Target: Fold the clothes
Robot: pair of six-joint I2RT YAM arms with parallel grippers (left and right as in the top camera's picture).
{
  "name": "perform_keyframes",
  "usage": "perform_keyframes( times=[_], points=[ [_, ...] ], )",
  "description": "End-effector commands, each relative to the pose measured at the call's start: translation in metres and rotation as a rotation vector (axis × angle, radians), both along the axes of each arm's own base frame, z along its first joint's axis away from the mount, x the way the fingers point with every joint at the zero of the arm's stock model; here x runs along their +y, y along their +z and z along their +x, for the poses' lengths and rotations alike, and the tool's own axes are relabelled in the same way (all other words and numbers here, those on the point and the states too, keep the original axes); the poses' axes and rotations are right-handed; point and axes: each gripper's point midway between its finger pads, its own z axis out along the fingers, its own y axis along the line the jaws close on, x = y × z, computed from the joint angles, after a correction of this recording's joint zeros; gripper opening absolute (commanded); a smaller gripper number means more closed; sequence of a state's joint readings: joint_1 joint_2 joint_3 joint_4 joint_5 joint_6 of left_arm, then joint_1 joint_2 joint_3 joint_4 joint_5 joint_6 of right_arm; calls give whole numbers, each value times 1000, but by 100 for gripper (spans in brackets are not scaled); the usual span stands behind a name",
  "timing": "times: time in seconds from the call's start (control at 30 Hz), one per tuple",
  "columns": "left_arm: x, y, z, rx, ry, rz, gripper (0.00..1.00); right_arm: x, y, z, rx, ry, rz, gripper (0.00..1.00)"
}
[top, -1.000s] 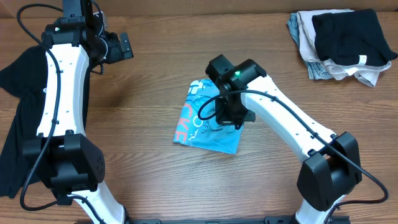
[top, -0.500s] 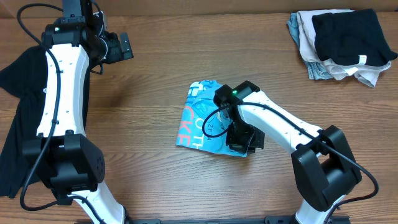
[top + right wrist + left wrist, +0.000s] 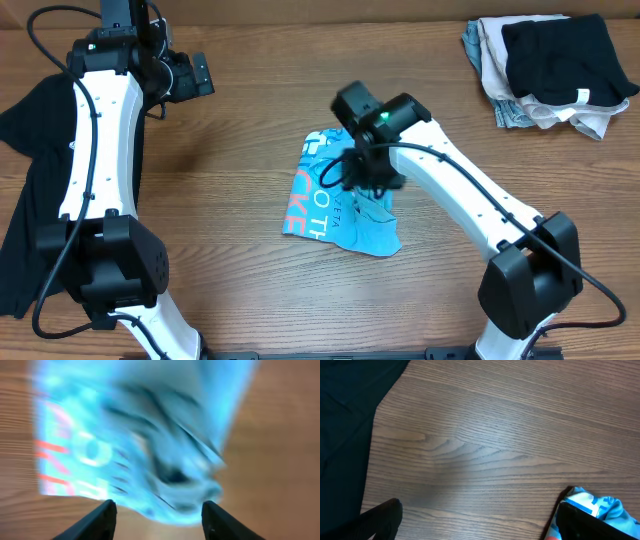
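The clothes, a light blue T-shirt (image 3: 340, 215) with white and red-orange lettering, lie folded into a small packet at the table's middle. My right gripper (image 3: 362, 172) hovers over its far half. In the right wrist view the shirt (image 3: 135, 440) is a blur below, and my right gripper (image 3: 160, 510) is open with both fingers (image 3: 97, 520) apart and nothing between them. My left gripper (image 3: 195, 75) hangs at the far left, well away from the shirt. In the left wrist view it (image 3: 477, 520) is wide open over bare wood, and a corner of the shirt (image 3: 605, 507) shows behind its right finger.
A black garment (image 3: 30, 200) lies along the table's left edge and fills the upper left of the left wrist view (image 3: 345, 410). A pile of black, white and patterned clothes (image 3: 550, 65) sits at the far right corner.
My right gripper went from shut to open, letting go of the shirt, and moved back from the near edge to over the far half. The shirt's near right corner now lies further out. The left arm stayed still.
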State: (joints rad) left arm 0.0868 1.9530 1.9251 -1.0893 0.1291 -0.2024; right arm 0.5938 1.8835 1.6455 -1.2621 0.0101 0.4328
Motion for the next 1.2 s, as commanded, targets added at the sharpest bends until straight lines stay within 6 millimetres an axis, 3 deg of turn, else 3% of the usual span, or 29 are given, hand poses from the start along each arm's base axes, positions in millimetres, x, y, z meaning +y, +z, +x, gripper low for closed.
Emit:
perform_keyframes(
  times=[0.0,0.23,0.53,0.77,1.17],
  points=[
    [1,0,2,-4,-18,19,100,21,9,-2,-65,215,22,59],
    [1,0,2,-5,-18,19,100,41,-16,1,-107,437,15,59],
    [1,0,2,-2,-18,18,100,43,-69,3,-29,542,-36,61],
    [1,0,2,-2,-18,18,100,48,-87,12,-39,564,-47,60],
    [1,-1,1,2,-18,18,100,38,-87,35,-125,483,-137,18]
  ],
)
